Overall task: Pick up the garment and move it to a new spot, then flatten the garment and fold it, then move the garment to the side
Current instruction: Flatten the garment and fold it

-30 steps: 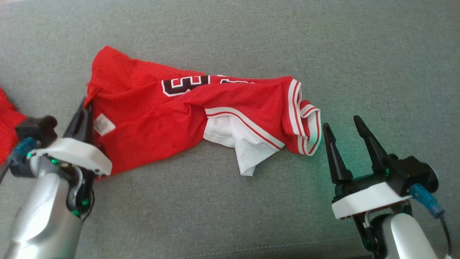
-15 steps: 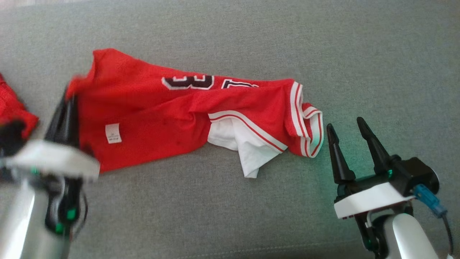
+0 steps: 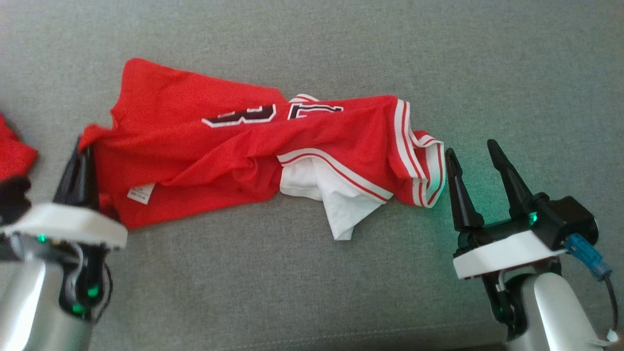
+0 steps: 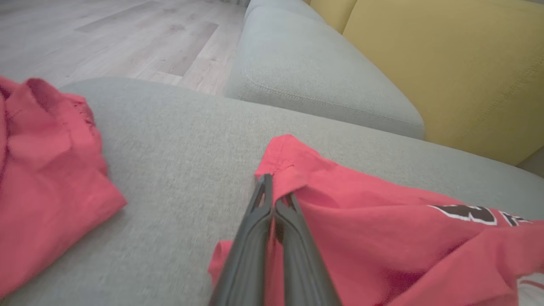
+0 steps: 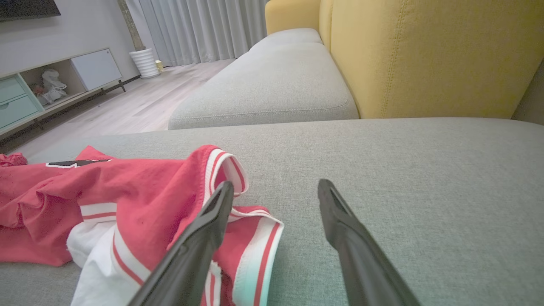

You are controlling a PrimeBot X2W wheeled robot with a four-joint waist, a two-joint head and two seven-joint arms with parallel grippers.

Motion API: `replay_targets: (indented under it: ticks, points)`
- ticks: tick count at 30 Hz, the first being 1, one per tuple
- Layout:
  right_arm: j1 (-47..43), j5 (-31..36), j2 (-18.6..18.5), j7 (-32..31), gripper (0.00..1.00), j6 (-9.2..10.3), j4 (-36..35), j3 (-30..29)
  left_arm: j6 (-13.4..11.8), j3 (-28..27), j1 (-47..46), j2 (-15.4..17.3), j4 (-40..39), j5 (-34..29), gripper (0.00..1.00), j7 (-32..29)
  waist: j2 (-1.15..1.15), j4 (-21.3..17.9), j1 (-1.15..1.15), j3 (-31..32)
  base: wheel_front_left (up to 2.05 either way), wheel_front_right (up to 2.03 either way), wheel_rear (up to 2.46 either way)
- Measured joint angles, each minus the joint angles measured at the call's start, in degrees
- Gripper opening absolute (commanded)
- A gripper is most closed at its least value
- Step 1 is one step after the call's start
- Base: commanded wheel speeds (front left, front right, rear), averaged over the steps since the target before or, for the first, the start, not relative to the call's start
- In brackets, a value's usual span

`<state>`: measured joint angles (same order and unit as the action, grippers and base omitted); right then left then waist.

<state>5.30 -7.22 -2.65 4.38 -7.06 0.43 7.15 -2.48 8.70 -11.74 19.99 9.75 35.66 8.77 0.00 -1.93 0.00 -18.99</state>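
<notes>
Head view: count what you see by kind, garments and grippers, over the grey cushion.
Garments: 2, the red jersey and a second red garment at the left edge.
Grippers: 2, left gripper shut on the red jersey, right gripper open.
Total: 4.

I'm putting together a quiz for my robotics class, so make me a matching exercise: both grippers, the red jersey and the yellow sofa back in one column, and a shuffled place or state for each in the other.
Column one:
1. left gripper
2. right gripper
3. red mesh jersey with white striped trim
4. yellow fabric backrest

Column two:
A. rumpled on the grey fabric seat cushion
B. open beside the striped edge
C. upright behind the seat
D. shut on the jersey's red corner

Pairs: 1-D, 2-B, 3-A, 4-C
</notes>
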Motion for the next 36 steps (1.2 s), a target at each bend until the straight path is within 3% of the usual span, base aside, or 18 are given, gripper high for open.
replay_targets:
  ticks: [10,11,12,13,17,23,36]
  points:
    - [2.11,-0.80,-0.01,1.25,1.00,0.00,0.94,1.51,3.52,2.36,-14.46,0.24,13.99,-2.41,0.00,0.90,0.00,-1.76,0.00,-2.86,0.00,0.00,0.00]
    - [2.50,-0.88,-0.01,1.27,1.00,0.00,1.19,1.59,4.11,2.45,-15.36,0.24,15.64,-2.40,0.33,0.92,0.00,-2.02,0.00,-2.97,0.00,0.00,0.00]
    - [2.66,-0.89,-0.01,1.53,1.00,0.00,1.43,1.64,4.60,2.65,-16.14,0.22,17.27,-2.38,0.81,1.03,0.00,-2.25,0.01,-3.00,0.00,0.00,0.00]
    - [2.67,-0.96,-0.01,1.76,1.00,0.00,1.69,1.68,5.05,2.89,-16.75,0.20,18.69,-2.38,1.00,1.47,0.00,-2.42,0.01,-2.95,0.00,0.00,0.00]
    - [2.62,-0.93,-0.02,2.25,1.00,0.00,2.55,1.68,5.41,3.42,-17.04,0.14,21.61,-3.33,1.00,3.63,0.00,-2.68,0.00,-1.70,0.00,0.00,0.00]
    - [2.15,0.79,-0.03,2.34,1.00,0.00,2.64,1.65,2.72,2.44,-11.60,-0.80,18.93,-5.19,1.00,5.47,0.00,-2.31,0.00,1.96,0.00,0.00,0.00]
    - [-1.95,4.42,-0.02,-1.56,1.00,0.00,-0.42,0.24,-5.20,-0.37,9.22,-2.80,-2.83,-12.13,1.00,5.53,0.00,0.01,-0.01,10.16,0.00,0.00,0.00]
